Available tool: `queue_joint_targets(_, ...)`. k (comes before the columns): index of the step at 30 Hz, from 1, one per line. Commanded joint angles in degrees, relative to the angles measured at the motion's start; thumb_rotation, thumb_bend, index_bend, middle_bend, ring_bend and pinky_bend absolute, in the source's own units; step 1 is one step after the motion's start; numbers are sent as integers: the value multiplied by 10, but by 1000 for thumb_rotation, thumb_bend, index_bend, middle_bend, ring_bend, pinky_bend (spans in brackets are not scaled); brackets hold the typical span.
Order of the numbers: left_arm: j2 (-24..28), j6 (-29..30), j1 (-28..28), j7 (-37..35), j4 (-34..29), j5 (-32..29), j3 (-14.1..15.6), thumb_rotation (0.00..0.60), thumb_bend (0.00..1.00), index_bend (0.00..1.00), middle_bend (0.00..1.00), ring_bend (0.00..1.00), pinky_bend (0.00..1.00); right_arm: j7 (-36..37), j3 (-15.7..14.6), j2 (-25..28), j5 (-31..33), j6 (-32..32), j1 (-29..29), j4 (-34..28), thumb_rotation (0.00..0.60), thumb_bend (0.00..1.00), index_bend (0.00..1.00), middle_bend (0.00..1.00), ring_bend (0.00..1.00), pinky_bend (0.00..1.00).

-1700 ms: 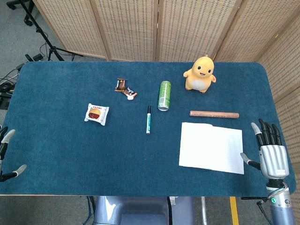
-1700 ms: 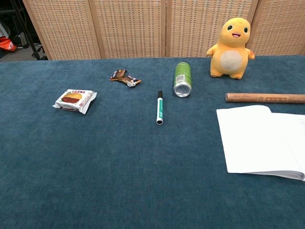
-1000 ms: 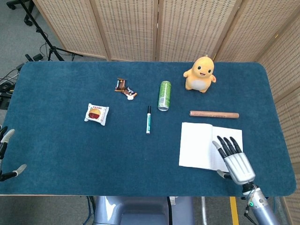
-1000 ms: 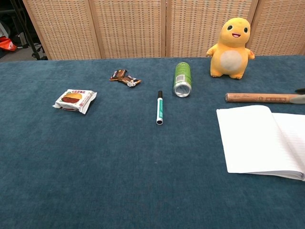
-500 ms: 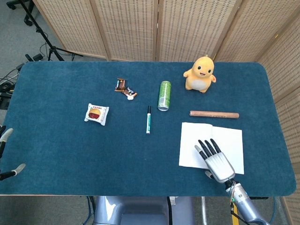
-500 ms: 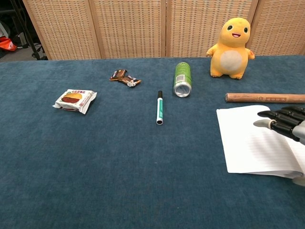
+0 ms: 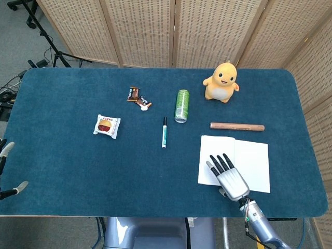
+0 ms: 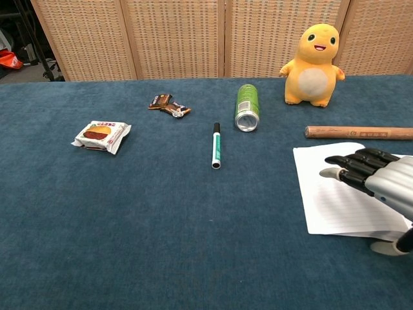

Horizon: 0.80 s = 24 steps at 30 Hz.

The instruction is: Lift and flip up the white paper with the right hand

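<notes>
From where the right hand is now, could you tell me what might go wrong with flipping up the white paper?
1. The right hand is across the near edge of the white paper, its thumb just off the paper; closing there could crumple it, not lift it.
2. The paper looks like an open lined notebook, so several sheets might come up together.
3. The wooden rod lies just beyond the paper's far edge; a flipped sheet could knock it rolling.

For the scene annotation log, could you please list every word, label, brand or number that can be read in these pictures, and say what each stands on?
None can be read.
Can: green label, print too small.
Marker: barrel print blurred.
Snack packet: red and white design, text illegible.
Candy wrappers: too small.
Paper: faint ruled lines only, no writing visible; the right hand is over it.
Wooden stick: faint marks, unreadable.
Plush toy: no text.
</notes>
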Motion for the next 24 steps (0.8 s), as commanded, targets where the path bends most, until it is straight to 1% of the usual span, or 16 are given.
queue_joint_targets(1, 0, 0, 0, -1, 0, -1, 0, 600, 0, 0, 0, 0, 0, -10, 5, -6, 6, -5, 3, -4, 600, 42, 0, 0, 0, 0)
queue_joint_targets(4, 1, -2, 0, -3, 1, -2, -1, 600, 0, 0, 0, 0, 0, -18, 7, -9, 10, -7, 5, -6, 600, 55, 0, 0, 0, 0)
queue_joint_targets(8, 1, -3, -1, -2, 0, -2, -1, 600, 0, 0, 0, 0, 0, -24, 10, -12, 13, -9, 7, -13, 600, 103, 0, 0, 0, 0)
queue_joint_targets(24, 3, -2, 0, -7, 1, -2, -1, 600, 0, 0, 0, 0, 0, -60, 16, -24, 37, -23, 13, -16, 600, 105, 0, 0, 0, 0)
